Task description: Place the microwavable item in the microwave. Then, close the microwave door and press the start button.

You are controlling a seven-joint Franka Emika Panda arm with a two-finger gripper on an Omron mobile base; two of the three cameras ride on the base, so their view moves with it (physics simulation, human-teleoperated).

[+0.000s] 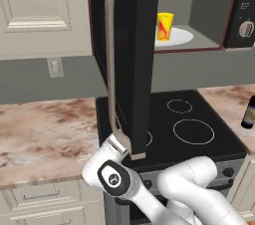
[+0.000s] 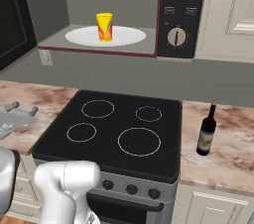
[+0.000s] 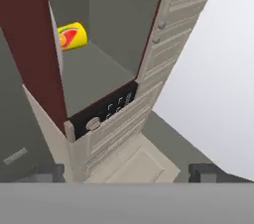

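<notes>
One yellow cup (image 2: 104, 26) with a red-orange mark is recorded upright on the white plate (image 2: 130, 36) inside the microwave (image 2: 181, 15); the first part of the task is judged done. The microwave door (image 1: 141, 59) is entered as standing wide open, swung out over the black hob (image 2: 119, 131), its long beige handle (image 1: 112, 55) running down its face. The pincer (image 3: 127, 171) is noted at the door's lower end, close by the foot of the handle, its two dark tips spread as wide as they go and nothing held between them. The door is judged stiff, flat and light on its hinge, best moved by a push on its broad face or a pull at the handle rather than by a pinch. The control panel (image 2: 181, 14) with a round dial (image 2: 176, 36) is listed to the right of the cavity. A dark bottle (image 2: 207, 130) is catalogued on the marbled worktop (image 2: 228, 153), well apart from the cup and not wanted.
</notes>
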